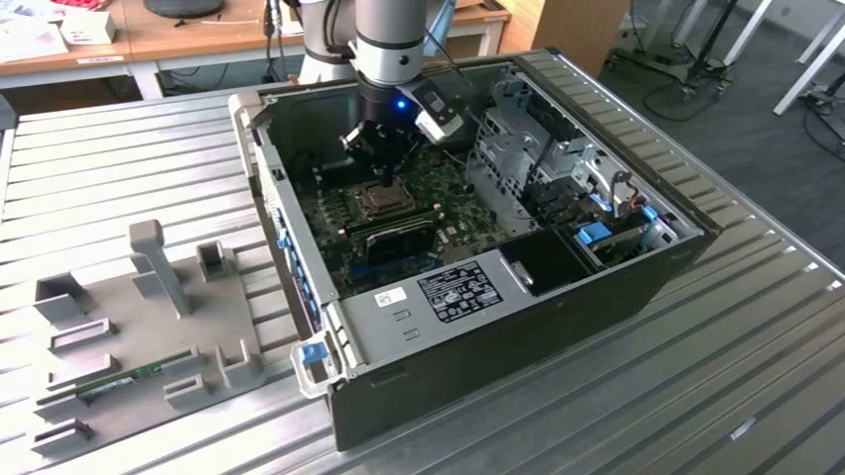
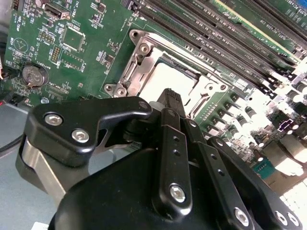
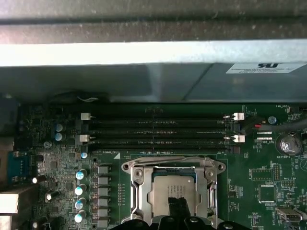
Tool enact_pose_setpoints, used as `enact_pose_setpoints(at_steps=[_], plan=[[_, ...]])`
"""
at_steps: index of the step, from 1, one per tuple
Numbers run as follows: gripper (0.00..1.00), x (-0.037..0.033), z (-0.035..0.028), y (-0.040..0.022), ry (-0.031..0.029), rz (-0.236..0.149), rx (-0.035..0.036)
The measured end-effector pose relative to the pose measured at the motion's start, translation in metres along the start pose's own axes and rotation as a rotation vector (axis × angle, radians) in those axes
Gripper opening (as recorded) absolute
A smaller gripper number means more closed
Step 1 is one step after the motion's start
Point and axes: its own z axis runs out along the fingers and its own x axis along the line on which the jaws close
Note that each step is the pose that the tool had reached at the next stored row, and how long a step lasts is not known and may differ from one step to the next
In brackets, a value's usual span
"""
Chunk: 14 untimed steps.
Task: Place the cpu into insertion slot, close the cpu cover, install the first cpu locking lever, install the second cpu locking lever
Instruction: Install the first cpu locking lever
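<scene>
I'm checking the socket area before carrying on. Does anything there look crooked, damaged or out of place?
Nothing stands out. The cpu lies flat and square inside the insertion slot, with the cpu cover down around it. The gripper hangs just above the chip. The memory slots beside it look straight and intact.

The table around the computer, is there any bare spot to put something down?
Yes. The slatted table is bare on the exterior view's left of the case, above the grey fixture tray, and along the front at the exterior view's right. Inside the case it is crowded: the gripper hangs over the cpu, with drive cages beside it.
</scene>
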Motion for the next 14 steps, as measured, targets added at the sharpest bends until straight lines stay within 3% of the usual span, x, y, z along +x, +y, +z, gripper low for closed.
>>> enact_pose_setpoints(at_steps=[6, 14], plan=[[0.1, -0.0002, -0.005, -0.0003, 0.0, 0.0, -0.0001], [0.1, -0.0002, -0.0053, -0.0003, 0.0, 0.0, -0.0004]])
